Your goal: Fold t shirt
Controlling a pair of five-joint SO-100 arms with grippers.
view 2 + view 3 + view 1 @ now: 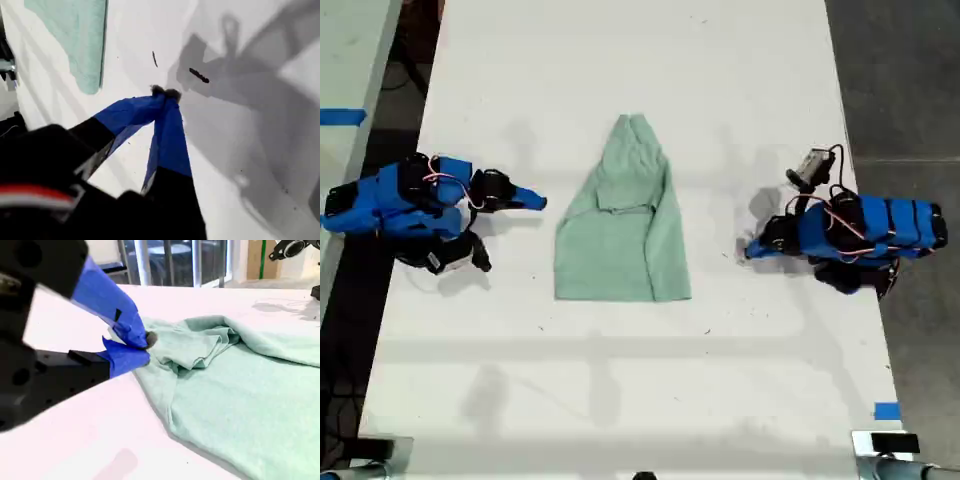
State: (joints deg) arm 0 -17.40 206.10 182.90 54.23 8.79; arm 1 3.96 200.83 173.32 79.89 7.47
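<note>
Pale mint cloth, the t shirt [620, 240] lay in the middle of the white table [620, 60], between the two arms. Its wide hem was towards the bottom of the exterior view and its narrow end pointed up. One side seemed already turned in over the body, so I judged the fold part done.

My second gripper [145, 342], at the exterior view's left, had its fingers together on nothing. It sat low over the table, close to the shirt's bunched upper part but apart from it, probably so it could reach that edge next.

My first gripper [165, 93], at the exterior view's right, also had its fingers together and empty. Its tips were at the bare table, with the shirt's straight side edge some way off. Both would have to open before taking any cloth.
</note>
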